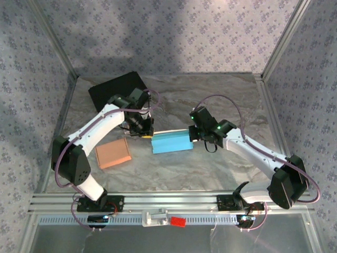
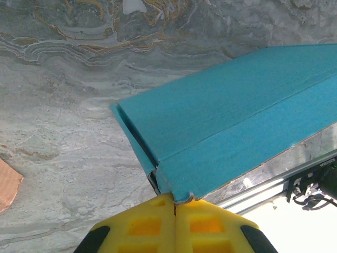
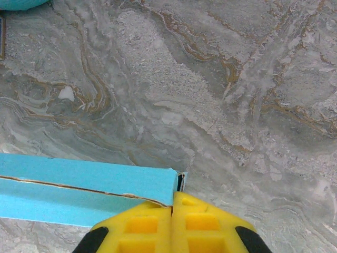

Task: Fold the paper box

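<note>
Jaws clenched on both arms: the left gripper point(image 1: 143, 132) and the right gripper point(image 1: 195, 136) each have their yellow fingers point(image 2: 145, 226) brought close together. From above we see the left gripper at the left end of the blue paper box point(image 1: 171, 141) and the right gripper at its right end. The box is held up in the air above the middle of the grey marbled table point(image 1: 226, 100), its long side running left to right. The same view gives us the surroundings: a brown card point(image 1: 113, 153) lying flat to the left of the box and apart from it, and a black sheet point(image 1: 113, 88) at the far left behind the left arm. The left wrist view adds finer detail. There the left gripper point(image 2: 175, 203) meets a corner of the box point(image 2: 226, 116), where a long flap is folded over along a straight crease and the end stands open as a narrow dark slot. A corner of the brown card point(image 2: 8, 184) shows at that view's left edge. In the right wrist view the right gripper point(image 3: 171, 208) touches the opposite corner of the box point(image 3: 79, 187), whose matte top carries a slightly ragged seam. We cannot tell whether either pair of tips pinches a paper edge or simply rests against it.
</note>
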Action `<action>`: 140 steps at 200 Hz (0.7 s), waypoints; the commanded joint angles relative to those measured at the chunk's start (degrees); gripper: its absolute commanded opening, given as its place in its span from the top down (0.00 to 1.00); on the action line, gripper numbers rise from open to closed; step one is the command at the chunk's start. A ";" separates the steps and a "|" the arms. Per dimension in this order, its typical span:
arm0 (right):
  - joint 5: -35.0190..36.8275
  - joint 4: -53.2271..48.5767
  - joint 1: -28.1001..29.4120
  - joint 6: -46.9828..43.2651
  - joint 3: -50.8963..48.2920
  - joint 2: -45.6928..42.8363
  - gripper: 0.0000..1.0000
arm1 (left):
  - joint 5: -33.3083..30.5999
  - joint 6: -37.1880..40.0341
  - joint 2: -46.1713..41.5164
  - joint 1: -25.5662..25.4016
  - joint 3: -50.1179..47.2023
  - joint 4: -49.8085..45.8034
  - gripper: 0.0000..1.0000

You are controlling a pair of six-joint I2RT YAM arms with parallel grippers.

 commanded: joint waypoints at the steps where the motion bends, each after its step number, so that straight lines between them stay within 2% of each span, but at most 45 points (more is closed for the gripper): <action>1: -1.57 -4.39 0.08 0.82 -0.06 1.64 1.00 | 2.52 0.73 0.61 0.06 1.17 -0.41 0.94; 86: -2.85 -2.84 -0.09 0.78 -0.67 1.38 1.00 | 0.34 3.77 -2.45 -0.77 -7.19 5.75 0.94; 140: -3.17 -3.08 -0.09 1.07 -0.92 1.29 1.00 | -4.45 5.15 -2.54 -3.20 -7.76 3.19 0.95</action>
